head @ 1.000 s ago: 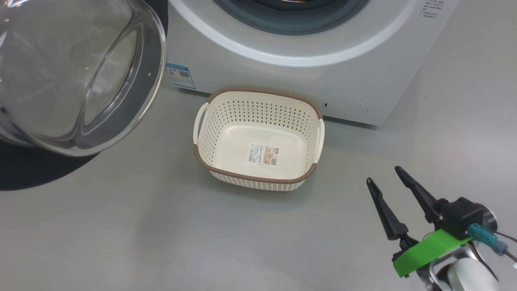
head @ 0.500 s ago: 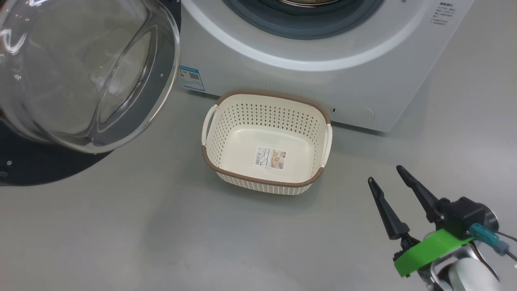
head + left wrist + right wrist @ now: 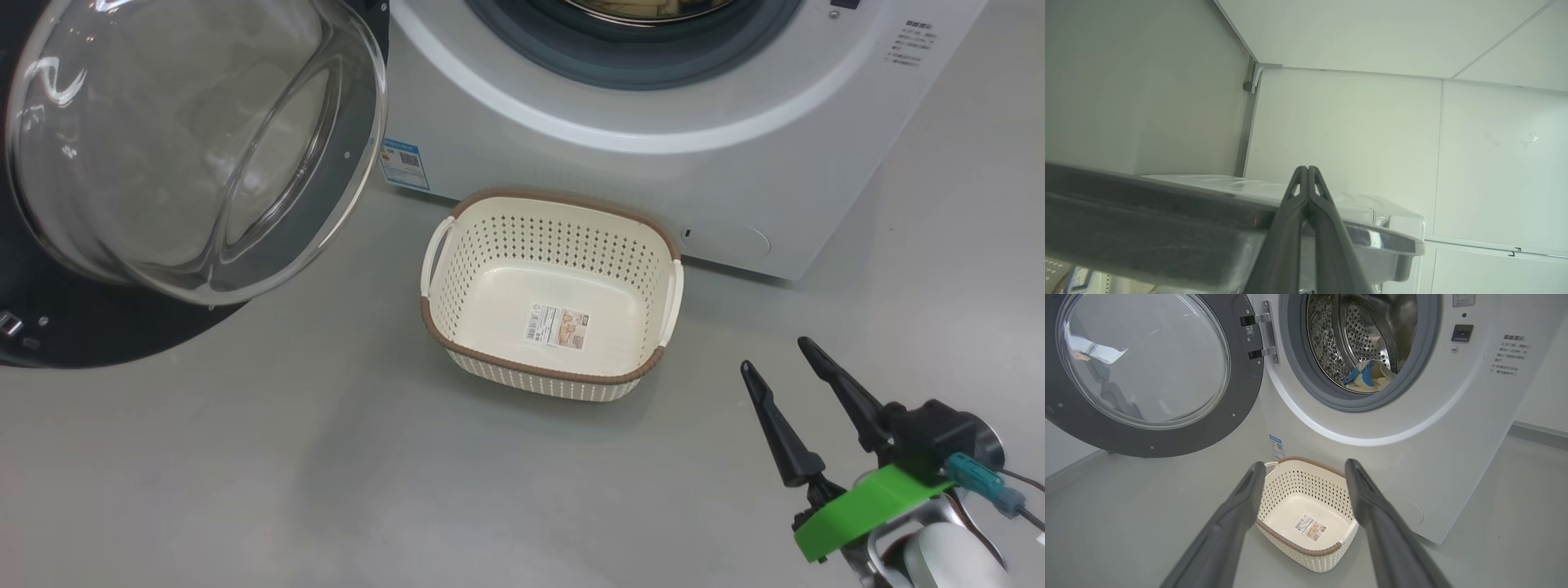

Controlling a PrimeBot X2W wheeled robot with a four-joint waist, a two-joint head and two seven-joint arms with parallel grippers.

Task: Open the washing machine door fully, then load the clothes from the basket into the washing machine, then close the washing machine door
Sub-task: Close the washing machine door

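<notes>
The washing machine door point(image 3: 188, 139) stands swung open at the upper left, and its black ring point(image 3: 1167, 437) hangs on a metal hinge point(image 3: 1263, 335). The washing machine point(image 3: 620, 163) shows its steel drum point(image 3: 1359, 330), where the cream clothes with a blue patch point(image 3: 1367, 377) lie. The basket point(image 3: 490, 245) sits on the floor before the machine, holding nothing but its label. My right gripper point(image 3: 775, 356) hangs open to the right of the basket and short of it. My left gripper point(image 3: 1306, 168) is shut, with the door's dark edge point(image 3: 1147, 220) crossing right behind its fingers.
Grey floor point(image 3: 326, 474) spreads left of and in front of the basket. A blue sticker point(image 3: 404, 163) marks the machine's lower left corner. White wall panels point(image 3: 1351, 122) rise behind the machine. A round service flap point(image 3: 727, 241) sits low on the machine's right.
The head camera has moved, so the door, machine and basket all sit lower and further right in the picture. The right gripper holds its place, still open.
</notes>
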